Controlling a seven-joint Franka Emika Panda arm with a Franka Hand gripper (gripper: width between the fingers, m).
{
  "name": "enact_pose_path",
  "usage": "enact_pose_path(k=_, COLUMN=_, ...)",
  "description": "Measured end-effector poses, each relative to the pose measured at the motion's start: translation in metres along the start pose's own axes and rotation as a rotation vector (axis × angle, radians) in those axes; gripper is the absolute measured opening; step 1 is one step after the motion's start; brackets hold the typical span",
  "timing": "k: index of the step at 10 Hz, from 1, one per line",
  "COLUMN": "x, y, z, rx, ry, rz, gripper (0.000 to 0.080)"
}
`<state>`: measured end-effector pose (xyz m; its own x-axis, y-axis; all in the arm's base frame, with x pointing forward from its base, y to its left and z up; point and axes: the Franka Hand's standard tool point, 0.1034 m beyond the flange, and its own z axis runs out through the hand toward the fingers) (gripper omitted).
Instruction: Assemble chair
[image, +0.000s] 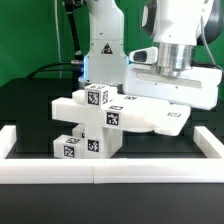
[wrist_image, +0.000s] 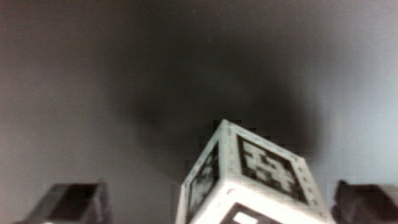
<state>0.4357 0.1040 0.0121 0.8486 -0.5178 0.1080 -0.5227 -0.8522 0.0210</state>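
The chair parts are matte white tagged blocks stacked at the middle of the black table in the exterior view. A small cube (image: 97, 97) tops a chunky bar (image: 104, 119), with lower blocks (image: 80, 146) under it. A flat slab (image: 158, 118) extends toward the exterior view's right. My gripper (image: 168, 104) is behind that slab, and its fingertips are hard to make out there. In the wrist view my gripper (wrist_image: 217, 203) is open. A tagged white part (wrist_image: 253, 172) stands between the dark fingers (wrist_image: 71, 203), with a gap on each side.
A plain white border rail (image: 110, 172) runs along the front and up both sides of the table. The robot's white base (image: 101, 45) stands behind the parts, with a green backdrop beyond.
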Motion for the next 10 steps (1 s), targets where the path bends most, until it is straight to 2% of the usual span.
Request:
enact_pose_path(k=2, x=0.0, y=-0.002, z=-0.001, rx=0.003, ry=0.0, rz=-0.002, gripper=0.034)
enact_pose_path(k=3, x=0.0, y=-0.002, z=-0.001, rx=0.003, ry=0.001, rz=-0.003, gripper=0.034)
enact_pose_path(k=4, x=0.0, y=-0.002, z=-0.001, rx=0.003, ry=0.001, rz=-0.003, gripper=0.0288)
enact_pose_path(k=8, x=0.002, y=-0.002, z=-0.002, rx=0.004, ry=0.0, rz=-0.015, gripper=0.0288)
enact_pose_path(k=9, x=0.003, y=-0.001, z=-0.006, rx=0.004, ry=-0.011, rz=-0.029, gripper=0.0288)
enact_pose_path(k=10, x=0.004, y=0.0, z=-0.02, rx=0.004, ry=-0.05, rz=-0.045, gripper=0.0288)
